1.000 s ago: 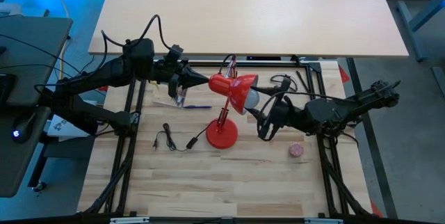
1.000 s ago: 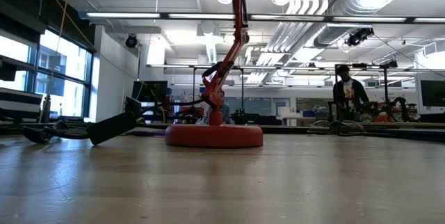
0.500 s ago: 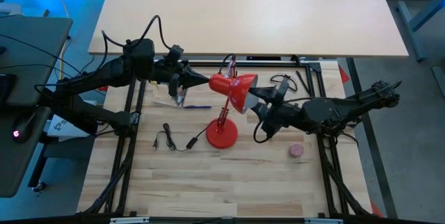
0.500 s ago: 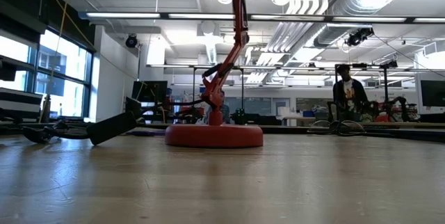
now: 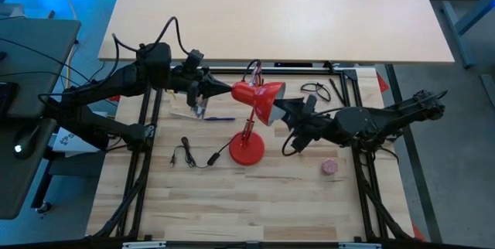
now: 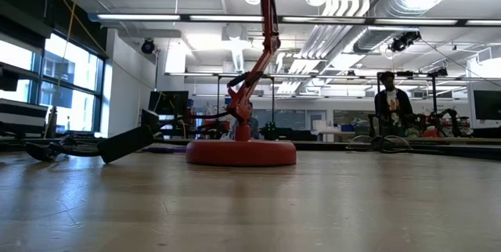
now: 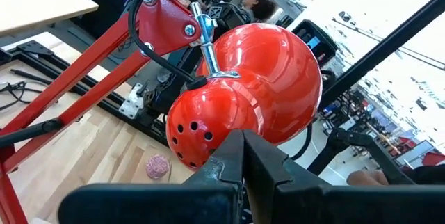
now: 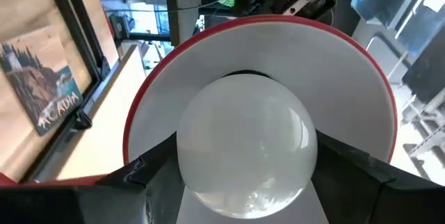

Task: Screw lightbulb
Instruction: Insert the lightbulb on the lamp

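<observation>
One red metal desk lamp (image 5: 249, 129) with a round base is shown on the wooden slatted bench (image 5: 232, 202), flanked by two dark arms. One small pink round ball (image 5: 330, 167) lies on the bench near the right arm, and one black cord with a plug (image 5: 193, 156) lies beside the lamp base. The left gripper (image 5: 224, 89), fingers pressed together, is set against the back of the red shade. The right gripper (image 5: 288, 110) is held at the shade's mouth. The right wrist view alone shows the one white pear-shaped lightbulb (image 8: 247, 140) pinched between the right gripper's two dark fingers (image 8: 351, 172) inside the white-lined shade (image 8: 361, 88); its screw base is hidden. The left wrist view alone shows the shade's perforated rear (image 7: 188, 137) and the closed left gripper (image 7: 242, 156) just below it. The low view shows only the lamp's base (image 6: 241, 153) and stem, with one person (image 6: 391, 111) far behind.
</observation>
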{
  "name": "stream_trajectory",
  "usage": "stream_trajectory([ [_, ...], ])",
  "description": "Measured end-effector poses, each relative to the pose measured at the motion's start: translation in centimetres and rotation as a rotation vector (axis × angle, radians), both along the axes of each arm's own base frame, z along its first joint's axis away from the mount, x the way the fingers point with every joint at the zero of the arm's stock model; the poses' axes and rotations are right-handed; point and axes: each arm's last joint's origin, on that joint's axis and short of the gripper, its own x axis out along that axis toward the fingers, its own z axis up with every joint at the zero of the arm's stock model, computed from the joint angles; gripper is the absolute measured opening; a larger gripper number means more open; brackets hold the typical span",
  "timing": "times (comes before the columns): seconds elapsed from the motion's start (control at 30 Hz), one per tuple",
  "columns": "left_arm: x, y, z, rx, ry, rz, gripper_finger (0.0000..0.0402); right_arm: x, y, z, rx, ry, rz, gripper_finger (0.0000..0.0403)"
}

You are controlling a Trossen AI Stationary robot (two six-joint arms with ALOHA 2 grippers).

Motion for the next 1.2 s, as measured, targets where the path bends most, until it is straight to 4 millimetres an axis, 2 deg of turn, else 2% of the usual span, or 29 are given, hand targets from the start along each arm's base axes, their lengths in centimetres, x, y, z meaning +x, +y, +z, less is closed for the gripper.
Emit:
stream_trajectory([
  [0.5, 0.0, 0.0, 0.0, -0.001, -0.001, 0.003, 0.0000, 0.0, 0.2, 0.2, 0.137, -0.080, 0.012, 0.0257],
  [0.93, 0.1, -0.3, 0.0, -0.023, 0.003, -0.002, 0.0000, 0.0, 0.3, 0.2, 0.166, -0.090, 0.029, 0.0257],
  [1.2, 1.1, -0.9, -0.2, -0.023, -0.011, -0.032, 0.0000, -0.1, 0.2, 0.1, 0.137, -0.069, -0.007, 0.0257],
])
